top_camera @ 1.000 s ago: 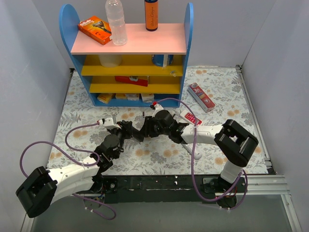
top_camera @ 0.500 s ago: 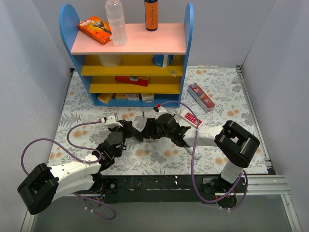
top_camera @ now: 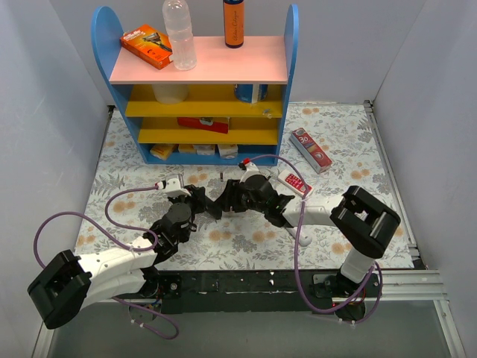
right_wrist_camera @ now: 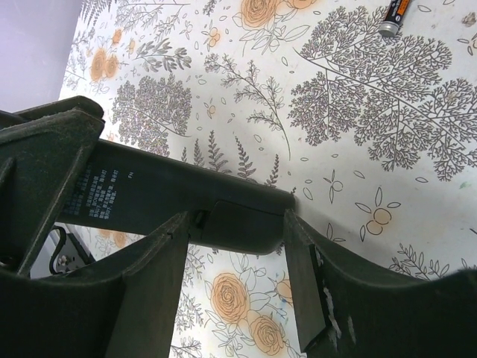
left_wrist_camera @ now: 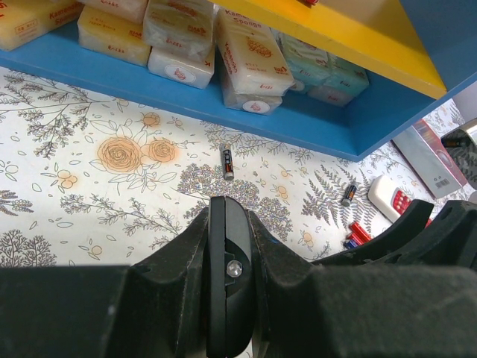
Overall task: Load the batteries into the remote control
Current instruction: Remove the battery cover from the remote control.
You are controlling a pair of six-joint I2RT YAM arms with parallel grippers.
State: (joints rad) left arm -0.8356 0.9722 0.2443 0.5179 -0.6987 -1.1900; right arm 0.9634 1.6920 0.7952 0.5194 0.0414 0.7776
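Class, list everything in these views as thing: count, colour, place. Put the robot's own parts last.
shelf: one, blue with pink top and yellow boards; far side
orange box: one; shelf top
clear bottle: one; shelf top
orange bottle: one; shelf top
red box: one; middle board
sponges: several wrapped packs, mostly yellow; bottom board
red-and-white box: one; right of shelf
white remote: one, red buttons; on cloth
batteries: several, red-orange and dark; loose before shelf
black remote: one; held by left pincer
cloth: one, floral; under everything
left pincer: shut on black remote
right pincer: part open at black remote
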